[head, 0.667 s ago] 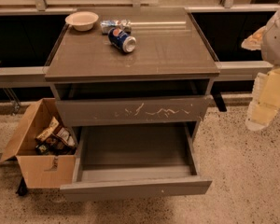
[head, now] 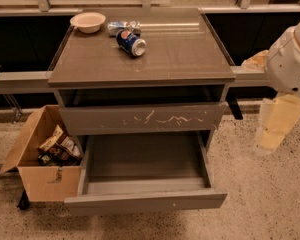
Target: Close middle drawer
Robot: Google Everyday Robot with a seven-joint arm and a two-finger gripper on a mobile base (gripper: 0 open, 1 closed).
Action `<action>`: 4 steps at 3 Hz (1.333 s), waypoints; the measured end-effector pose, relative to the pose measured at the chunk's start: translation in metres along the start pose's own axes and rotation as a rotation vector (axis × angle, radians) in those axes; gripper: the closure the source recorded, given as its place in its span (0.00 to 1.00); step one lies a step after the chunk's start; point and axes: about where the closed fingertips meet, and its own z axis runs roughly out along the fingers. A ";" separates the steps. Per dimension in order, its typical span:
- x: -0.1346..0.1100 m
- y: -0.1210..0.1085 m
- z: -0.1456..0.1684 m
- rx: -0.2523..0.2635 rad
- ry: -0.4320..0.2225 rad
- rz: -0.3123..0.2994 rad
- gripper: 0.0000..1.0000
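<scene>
The middle drawer (head: 145,201) is a wide, shallow grey drawer with a plain front bearing a tiny white speck. It is pulled far out of the grey cabinet (head: 140,64), and its inside shows empty. Above it is the grey drawer front with jagged white scratches (head: 142,119), which sits nearly flush with the cabinet. My gripper (head: 272,126) hangs at the right of the cabinet, cream-coloured under the white arm (head: 292,59). It is higher than the cabinet top, apart from both drawers and above the floor.
On the cabinet top lie a beige bowl (head: 88,21), a blue soda can (head: 131,42) on its side and a silver-and-blue can on its side. An open cardboard box (head: 40,159) with snack packets stands on the speckled floor, left of the open drawer. A dark counter runs behind.
My gripper has shifted slightly down and to the left, toward the cabinet's right side. The drawers and the things on top have not moved.
</scene>
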 end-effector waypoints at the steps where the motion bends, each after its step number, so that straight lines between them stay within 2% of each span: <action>1: -0.013 0.024 0.060 -0.078 -0.084 -0.101 0.00; 2: -0.031 0.058 0.149 -0.197 -0.241 -0.148 0.00; 3: -0.031 0.059 0.151 -0.198 -0.244 -0.148 0.00; 4: -0.032 0.064 0.156 -0.169 -0.188 -0.188 0.00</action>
